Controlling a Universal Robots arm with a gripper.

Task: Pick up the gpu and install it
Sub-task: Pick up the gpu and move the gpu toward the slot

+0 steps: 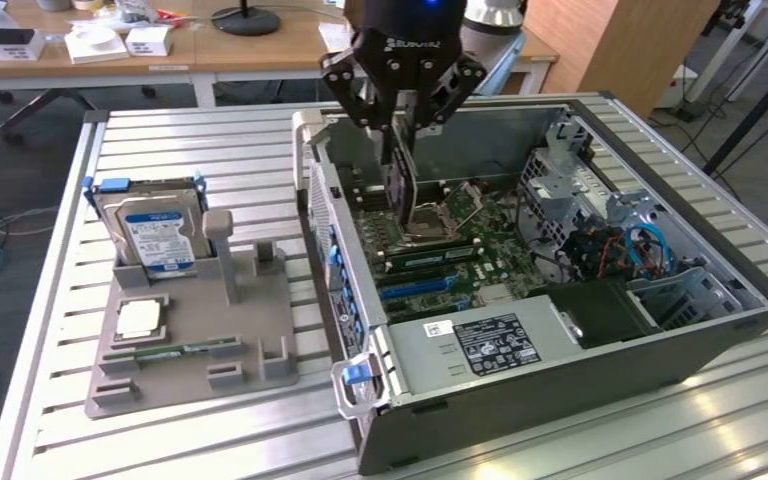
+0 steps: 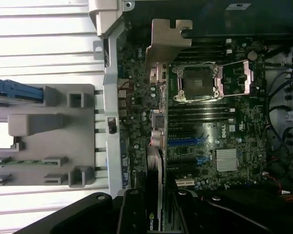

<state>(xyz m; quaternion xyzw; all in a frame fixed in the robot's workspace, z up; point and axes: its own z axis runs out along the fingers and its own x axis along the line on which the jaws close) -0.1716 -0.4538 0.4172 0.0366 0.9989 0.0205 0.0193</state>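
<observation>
Exterior view, I see my black gripper (image 1: 403, 120) clamped on the thin dark rectangular gpu (image 1: 403, 180), card upright inside the open grey computer case (image 1: 704, 340), over its green motherboard (image 1: 454, 255).

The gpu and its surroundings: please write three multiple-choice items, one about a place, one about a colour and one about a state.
1. Where is the gpu?
A. Flat on the grey holder
B. Above the motherboard in the open case
C. On the wooden desk

2. What colour is the label on the hard drive?
A. Red
B. Yellow
C. Blue and white

3. How do the jaws stand?
A. Shut on the gpu
B. Open and empty
C. Shut on the hard drive

Answers:
1 B: the card hangs upright over the board.
2 C: the label is blue with white areas.
3 A: the jaws close on the card from both sides.
</observation>
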